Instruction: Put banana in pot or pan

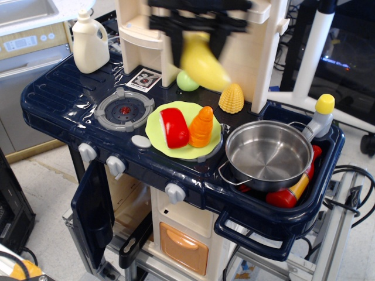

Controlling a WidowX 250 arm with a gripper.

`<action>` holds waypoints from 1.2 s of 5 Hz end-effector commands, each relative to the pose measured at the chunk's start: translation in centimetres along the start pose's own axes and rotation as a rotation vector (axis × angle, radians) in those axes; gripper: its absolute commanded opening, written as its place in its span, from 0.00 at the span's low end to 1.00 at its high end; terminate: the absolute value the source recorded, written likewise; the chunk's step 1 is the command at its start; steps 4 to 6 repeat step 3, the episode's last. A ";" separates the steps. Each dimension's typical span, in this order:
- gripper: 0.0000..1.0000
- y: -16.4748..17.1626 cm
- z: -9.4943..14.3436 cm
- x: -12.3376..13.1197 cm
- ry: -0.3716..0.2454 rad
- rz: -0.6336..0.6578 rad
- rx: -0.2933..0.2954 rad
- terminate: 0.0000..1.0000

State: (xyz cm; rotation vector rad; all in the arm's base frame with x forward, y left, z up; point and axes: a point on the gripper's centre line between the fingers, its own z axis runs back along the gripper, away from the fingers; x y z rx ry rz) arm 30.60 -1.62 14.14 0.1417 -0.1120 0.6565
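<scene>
The banana hangs in the air above the back of the toy kitchen counter, held at its upper end by the gripper, whose two dark fingers close on either side of it. Its long axis runs on a slant, the top end up between the fingers and the free end pointing down and to the right, toward the corn cob just below it. The gripper comes down from the top edge of the view, blurred, in front of the cream cabinet wall. A small green ball sits partly behind the banana's lower left side. The pot stands well to the lower right of the banana, in the sink at the right end of the counter, open and with nothing in it. Between them lies a green plate carrying a red piece and an orange carrot. A round burner sits left of the plate, and a cream jug stands at the far left corner. A small sticker with a picture lies behind the burner; no writing on it can be read. A yellow-capped bottle leans at the pot's right.
</scene>
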 end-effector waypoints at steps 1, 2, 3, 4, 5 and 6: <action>0.00 -7.7 1.8 -3.8 -0.048 0.030 -0.026 0.00; 0.00 -8.6 0.0 -5.0 -0.064 0.006 -0.032 0.00; 1.00 -8.2 -1.9 -4.9 -0.100 0.003 -0.044 1.00; 1.00 -8.2 -1.9 -4.9 -0.100 0.003 -0.044 1.00; 1.00 -8.2 -1.9 -4.9 -0.100 0.003 -0.044 1.00; 1.00 -8.2 -1.9 -4.9 -0.100 0.003 -0.044 1.00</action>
